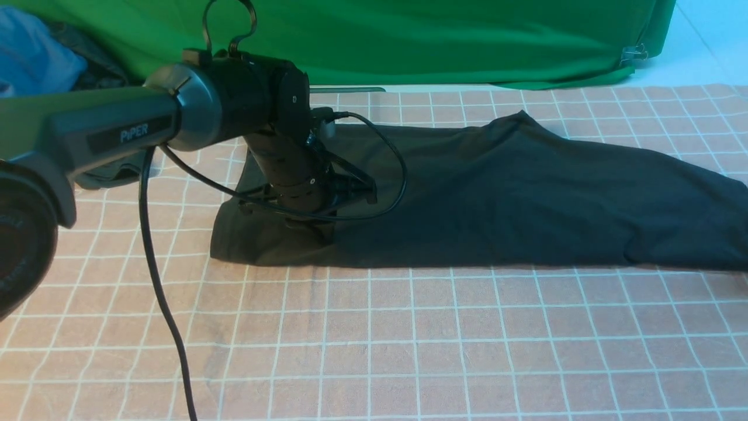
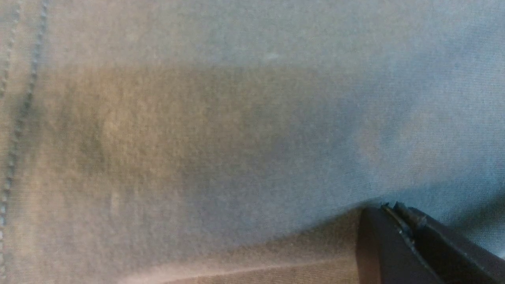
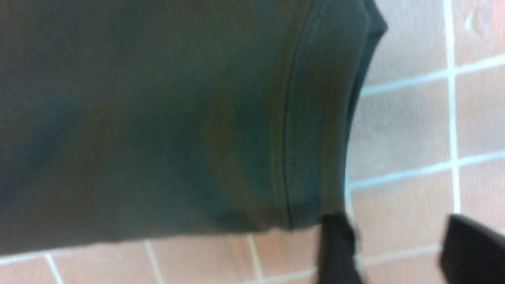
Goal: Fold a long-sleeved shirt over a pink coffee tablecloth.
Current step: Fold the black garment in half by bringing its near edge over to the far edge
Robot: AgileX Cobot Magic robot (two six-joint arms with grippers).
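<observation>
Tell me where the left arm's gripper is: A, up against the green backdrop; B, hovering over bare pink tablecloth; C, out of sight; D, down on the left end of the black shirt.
D: in the front view the left gripper points down onto the left end of the long-sleeved shirt, close to its near edge.

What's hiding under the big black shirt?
The pink tablecloth with white squares lies under the black shirt and shows around its edges. The part beneath the shirt is covered, so anything else there cannot be seen.
</observation>
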